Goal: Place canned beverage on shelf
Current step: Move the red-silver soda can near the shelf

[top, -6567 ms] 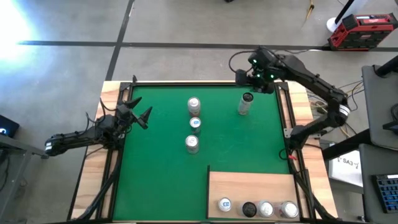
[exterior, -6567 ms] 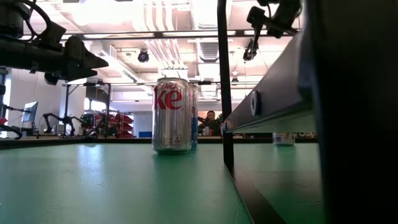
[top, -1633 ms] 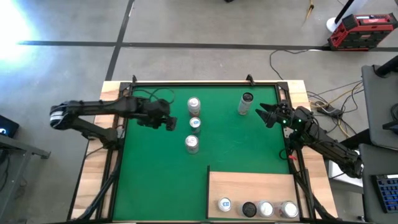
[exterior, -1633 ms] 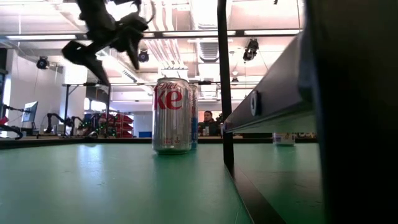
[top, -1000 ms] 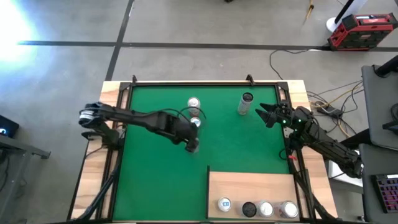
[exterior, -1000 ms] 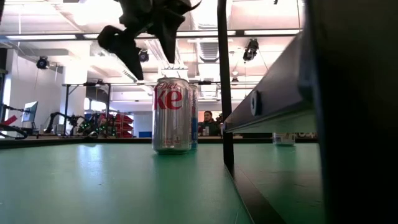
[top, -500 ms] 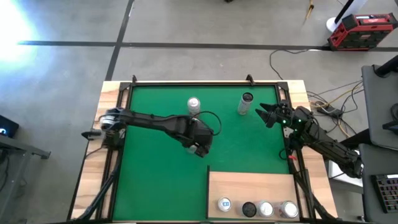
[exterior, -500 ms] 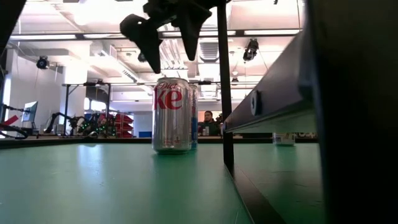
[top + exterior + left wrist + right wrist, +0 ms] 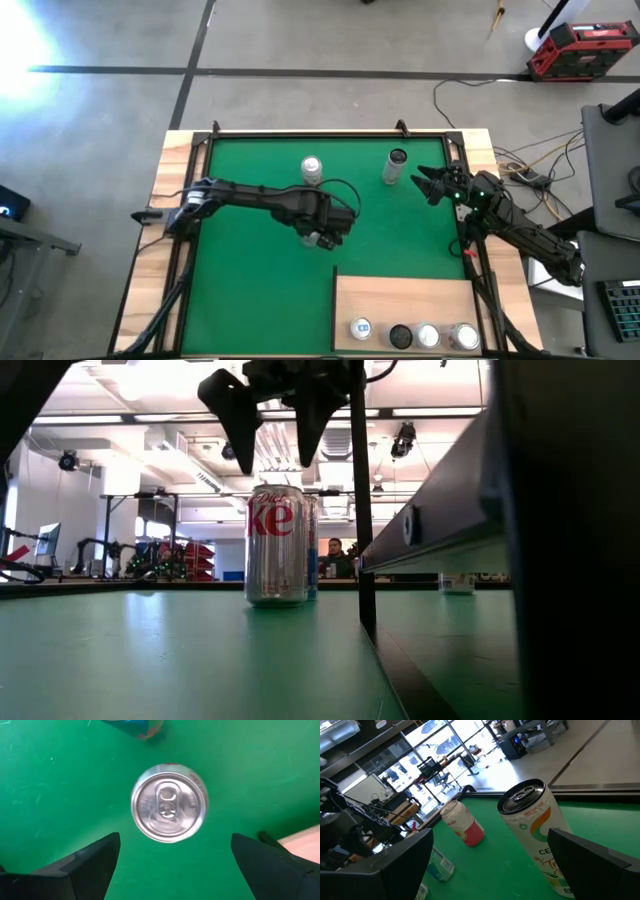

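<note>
— Green mat [image 9: 250, 270] on a wood-rimmed table, grey shop floor around it. What's the left arm doing?

— Reaching across mid-mat. The left gripper [image 9: 322, 238] hangs directly above a silver Diet Coke can [image 9: 168, 803]; wrist view looks straight down on the lid, a dark finger [image 9: 90, 862] to either side, spread wide, nothing held. Low view puts both fingertips above the can's rim, not touching it.

— Can upright?

— Yes, standing on the mat, near the shelf's far left corner. Just beyond it stands a second can [image 9: 134, 726], blue and red, only partly in the wrist view.

— Where's the shelf?

— Pale wood panel [image 9: 405, 300] at the mat's near right corner. Four cans [image 9: 413, 335] stand in a row along its near edge.

— Others on the mat?

— A silver-topped can [image 9: 312, 168] toward the far edge, and a taller white can [image 9: 394, 166] with orange and green print to its right.

— Right arm?

— Waiting at the right edge of the mat. The right gripper [image 9: 423, 184] points toward the tall white can, near but apart from it, fingers wide apart and empty.

— Background?

— Low view shows a workshop with benches; a person [image 9: 334, 556] sits far behind the can.
</note>
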Robot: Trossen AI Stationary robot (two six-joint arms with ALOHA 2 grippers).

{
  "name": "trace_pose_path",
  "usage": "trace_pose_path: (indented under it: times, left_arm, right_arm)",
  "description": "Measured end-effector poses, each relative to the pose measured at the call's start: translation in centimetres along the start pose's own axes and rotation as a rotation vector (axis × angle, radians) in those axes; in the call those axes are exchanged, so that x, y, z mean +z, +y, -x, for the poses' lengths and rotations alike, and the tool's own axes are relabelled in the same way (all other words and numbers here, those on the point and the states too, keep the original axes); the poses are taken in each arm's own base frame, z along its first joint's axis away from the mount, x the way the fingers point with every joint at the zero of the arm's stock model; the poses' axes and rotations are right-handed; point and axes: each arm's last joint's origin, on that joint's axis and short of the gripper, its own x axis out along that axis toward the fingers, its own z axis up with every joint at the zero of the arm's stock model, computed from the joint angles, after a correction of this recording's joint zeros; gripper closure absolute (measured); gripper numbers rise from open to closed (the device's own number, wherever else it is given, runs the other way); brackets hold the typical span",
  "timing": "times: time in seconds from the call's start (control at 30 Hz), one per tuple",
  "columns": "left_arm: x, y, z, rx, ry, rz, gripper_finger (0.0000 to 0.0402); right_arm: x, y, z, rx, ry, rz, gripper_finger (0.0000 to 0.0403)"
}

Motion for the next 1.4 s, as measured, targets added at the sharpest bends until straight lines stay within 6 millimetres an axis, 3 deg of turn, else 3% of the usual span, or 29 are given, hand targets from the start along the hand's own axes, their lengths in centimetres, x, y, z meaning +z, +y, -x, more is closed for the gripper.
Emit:
trace_pose_path:
  times: [0.17, 0.47, 0.77, 1.17, 1.4]
  left_arm:
    - [0.5, 0.5, -0.4, 0.013, 0.006, 0.036, 0.0038]
    - [2.0, 0.8, -3.3, -0.018, 0.068, 0.071, 0.0038]
    - [2.4, 1.0, -3.4, -0.021, 0.076, 0.117, 0.0040]
    - [2.2, 1.2, -4.9, 0.000, 0.087, 0.165, 0.0117]
    - [2.5, 0.7, -3.7, -0.036, 0.086, 0.310, 0.0121]
  right_arm:
    - [0.0, 0.0, 0.0, 0.000, 0.000, 0.000, 0.0019]
    - [0.0, 0.0, 0.0, 0.000, 0.000, 0.000, 0.0019]
    - [0.0, 0.0, 0.0, 0.000, 0.000, 0.000, 0.0019]
    - [0.0, 0.0, 0.0, 0.000, 0.000, 0.000, 0.0019]
    - [0.0, 0.0, 0.0, 0.000, 0.000, 0.000, 0.0019]
